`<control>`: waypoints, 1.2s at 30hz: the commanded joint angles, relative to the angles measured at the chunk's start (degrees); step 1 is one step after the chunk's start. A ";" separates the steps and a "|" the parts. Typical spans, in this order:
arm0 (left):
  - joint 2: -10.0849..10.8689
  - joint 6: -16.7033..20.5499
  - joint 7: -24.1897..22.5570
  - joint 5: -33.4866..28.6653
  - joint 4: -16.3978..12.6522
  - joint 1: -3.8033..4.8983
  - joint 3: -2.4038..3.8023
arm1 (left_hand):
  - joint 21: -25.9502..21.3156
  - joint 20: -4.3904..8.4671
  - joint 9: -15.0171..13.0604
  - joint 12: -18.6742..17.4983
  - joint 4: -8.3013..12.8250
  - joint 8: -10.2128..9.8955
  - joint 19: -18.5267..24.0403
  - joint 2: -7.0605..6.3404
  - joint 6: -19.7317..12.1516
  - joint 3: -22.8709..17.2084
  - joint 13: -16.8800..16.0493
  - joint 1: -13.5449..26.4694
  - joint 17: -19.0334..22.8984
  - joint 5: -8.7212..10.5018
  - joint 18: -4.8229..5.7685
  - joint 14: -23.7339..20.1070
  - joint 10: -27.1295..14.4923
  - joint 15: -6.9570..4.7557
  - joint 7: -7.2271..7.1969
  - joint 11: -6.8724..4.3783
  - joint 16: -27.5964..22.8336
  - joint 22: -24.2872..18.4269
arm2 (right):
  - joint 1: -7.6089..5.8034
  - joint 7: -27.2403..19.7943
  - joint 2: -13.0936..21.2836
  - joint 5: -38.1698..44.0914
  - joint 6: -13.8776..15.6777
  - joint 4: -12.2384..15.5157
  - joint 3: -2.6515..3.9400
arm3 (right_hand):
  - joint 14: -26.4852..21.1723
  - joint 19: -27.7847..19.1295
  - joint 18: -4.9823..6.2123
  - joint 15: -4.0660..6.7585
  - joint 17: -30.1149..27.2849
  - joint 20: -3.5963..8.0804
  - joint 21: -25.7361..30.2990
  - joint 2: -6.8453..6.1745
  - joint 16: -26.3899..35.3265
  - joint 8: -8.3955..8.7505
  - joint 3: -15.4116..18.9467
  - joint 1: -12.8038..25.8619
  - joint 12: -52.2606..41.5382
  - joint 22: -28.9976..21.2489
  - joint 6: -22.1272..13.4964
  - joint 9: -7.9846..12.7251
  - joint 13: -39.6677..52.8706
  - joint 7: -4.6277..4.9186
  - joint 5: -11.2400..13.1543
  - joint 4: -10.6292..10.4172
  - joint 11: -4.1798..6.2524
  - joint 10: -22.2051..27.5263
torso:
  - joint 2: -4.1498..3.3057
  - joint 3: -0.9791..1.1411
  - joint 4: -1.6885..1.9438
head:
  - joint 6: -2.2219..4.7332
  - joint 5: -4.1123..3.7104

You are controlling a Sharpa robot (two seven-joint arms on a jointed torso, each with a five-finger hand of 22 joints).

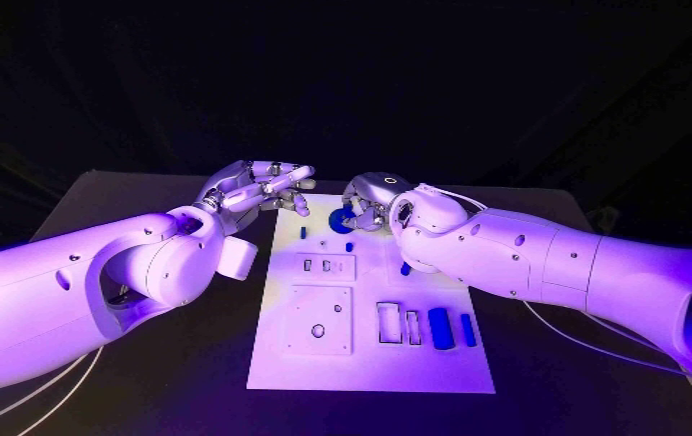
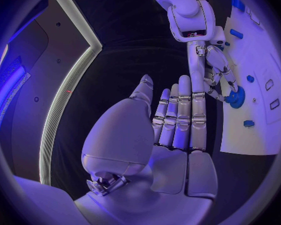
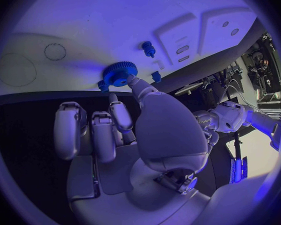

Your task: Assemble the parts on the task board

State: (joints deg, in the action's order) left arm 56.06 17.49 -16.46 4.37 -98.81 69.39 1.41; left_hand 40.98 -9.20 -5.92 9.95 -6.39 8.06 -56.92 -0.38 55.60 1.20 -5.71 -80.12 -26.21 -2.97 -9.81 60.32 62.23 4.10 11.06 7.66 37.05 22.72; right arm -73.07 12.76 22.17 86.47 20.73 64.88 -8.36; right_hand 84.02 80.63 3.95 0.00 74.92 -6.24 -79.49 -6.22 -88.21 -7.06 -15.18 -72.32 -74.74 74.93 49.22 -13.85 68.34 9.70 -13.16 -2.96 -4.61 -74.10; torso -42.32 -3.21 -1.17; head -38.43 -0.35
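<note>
Here the right hand (image 1: pixel 378 203) pinches the blue gear (image 1: pixel 343 221) at the board's (image 1: pixel 368 366) upper middle, while the left hand (image 1: pixel 260 192) hovers open and empty, upper left.

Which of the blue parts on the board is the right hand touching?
The round toothed blue gear at the board's far end; the right hand has fingertips on it. The small blue peg and the blue bars lie untouched.

White task board (image 1: pixel 289 356) flat on table. Blue gear (image 1: pixel 343 222) near its far edge; small blue pegs (image 1: pixel 349 247) nearby; two blue bars (image 1: pixel 440 328) lying flat toward its near right corner.
</note>
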 commanded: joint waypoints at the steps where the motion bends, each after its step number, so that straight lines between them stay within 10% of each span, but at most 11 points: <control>1: -0.07 -1.02 -0.17 -0.13 -0.09 0.08 0.05 | 0.31 -0.06 0.06 -0.33 0.18 -0.31 0.49 0.61 0.15 0.09 -0.05 -0.01 0.10 0.15 -0.54 -0.47 -0.36 0.02 0.27 0.10 -0.27 0.05 | 0.01 -0.04 0.13 -0.53 -1.96 0.13 -0.05 | 5.05 0.03 -0.56 -0.45 11.09 -0.38 0.34 0.11 0.16 0.38 0.10 0.99 -0.09 2.54 0.82 -0.22 0.26 -0.11 0.21 -0.60 -0.07 -0.21 | 0.00 -0.01 0.00 | -0.01 -0.01; 10: -0.01 -0.95 -0.16 -0.13 -0.09 0.08 0.05 | 0.31 -0.06 0.06 -0.33 0.18 -0.31 0.49 0.61 0.15 0.09 -0.05 -0.01 0.10 0.15 -0.54 -0.47 -0.36 0.02 0.27 0.10 -0.27 0.05 | 0.01 -0.47 1.10 -1.80 -1.86 1.00 -0.08 | 5.08 0.15 -0.58 -0.31 11.20 -0.31 0.32 0.52 0.10 0.47 0.38 2.39 -0.79 2.74 2.47 -0.66 1.28 -0.36 -0.93 -1.76 0.12 -0.97 | -0.04 0.03 0.01 | -0.07 0.14; 21: 0.11 -1.02 -0.19 -0.13 0.22 0.09 0.05 | 0.33 -0.07 0.06 -0.34 0.20 -0.33 0.54 0.63 0.14 0.10 -0.06 -0.03 0.11 0.15 -0.55 -0.49 -0.38 0.03 0.28 0.11 -0.30 0.07 | -0.48 -5.98 7.28 -7.29 6.44 6.45 0.09 | 5.12 0.41 -0.65 -0.26 11.35 -0.22 0.12 0.68 0.01 1.39 -0.47 1.15 -1.82 3.12 2.55 -0.74 2.74 -0.28 -2.38 -0.97 0.14 -2.05 | 0.17 0.06 -0.35 | 0.47 -0.24; 36: -0.10 -1.83 -0.29 -0.14 0.97 0.07 0.04 | -0.06 -0.33 0.02 -0.31 0.52 -0.44 2.01 0.71 0.27 0.39 -0.16 -0.07 0.41 0.15 -0.50 -1.20 -0.29 0.21 0.26 0.15 -1.07 -0.09 | -1.57 -21.15 24.23 -22.33 -5.11 9.76 0.34 | 4.86 -0.85 -0.27 -0.34 10.41 -0.28 1.77 -0.54 0.52 3.34 -0.93 -2.21 -0.21 1.85 1.80 -0.75 1.12 -0.22 -0.07 2.03 0.06 -0.17 | 0.92 0.65 -1.81 | 0.76 -0.84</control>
State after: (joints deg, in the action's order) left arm 56.11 17.16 -16.31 4.37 -97.84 69.40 1.41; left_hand 40.98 -9.51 -5.92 9.95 -6.06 7.84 -55.17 -0.15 55.60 1.53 -5.78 -80.36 -25.84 -2.97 -9.81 59.54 62.23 4.29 11.06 7.66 36.16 22.72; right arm -74.74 -3.60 46.07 67.61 19.33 74.61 -8.02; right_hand 84.02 80.20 3.95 0.00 74.90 -6.64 -77.98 -6.45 -87.98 -4.10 -16.14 -74.16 -75.08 74.90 51.40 -14.61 69.51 9.37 -13.07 -1.17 -4.63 -74.70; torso -41.49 -2.80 -2.74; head -37.70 -0.97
